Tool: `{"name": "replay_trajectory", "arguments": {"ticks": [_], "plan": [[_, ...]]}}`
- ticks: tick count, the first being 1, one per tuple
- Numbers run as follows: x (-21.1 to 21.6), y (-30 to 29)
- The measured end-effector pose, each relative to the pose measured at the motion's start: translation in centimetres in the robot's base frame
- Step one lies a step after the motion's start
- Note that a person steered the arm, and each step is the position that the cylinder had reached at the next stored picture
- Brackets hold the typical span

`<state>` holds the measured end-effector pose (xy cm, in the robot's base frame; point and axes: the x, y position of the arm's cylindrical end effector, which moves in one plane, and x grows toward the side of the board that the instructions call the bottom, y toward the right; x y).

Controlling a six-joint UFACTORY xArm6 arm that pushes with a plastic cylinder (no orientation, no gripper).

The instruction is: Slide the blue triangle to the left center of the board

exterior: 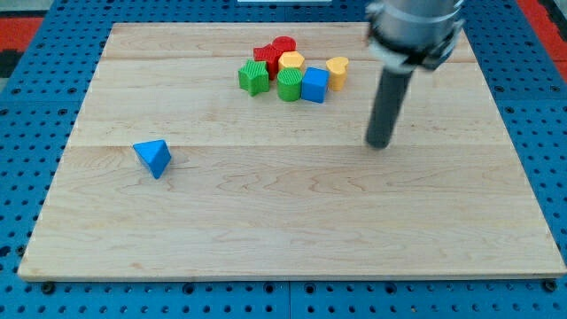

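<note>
The blue triangle [153, 158] lies alone on the wooden board [292, 221], at the view's left, about mid-height. My tip [379, 143] stands on the board right of centre, far to the right of the blue triangle and touching no block. It is below and to the right of a cluster of blocks near the view's top.
The cluster holds a red block [265, 56], a red cylinder [283, 44], a green block [253, 77], a green cylinder [290, 85], a yellow block [291, 62], a blue cube [314, 85] and a yellow heart-shaped block [337, 72]. Blue pegboard [35, 106] surrounds the board.
</note>
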<state>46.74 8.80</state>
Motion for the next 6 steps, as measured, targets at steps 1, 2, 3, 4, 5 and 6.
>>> {"name": "replay_trajectory", "arguments": {"ticks": [1, 2, 3, 4, 5, 6], "plan": [[1.5, -10.6], [2.1, -19.4], [2.3, -23.6], [0.4, -28.3], [-3.4, -27.8], [-4.4, -30.3]]}}
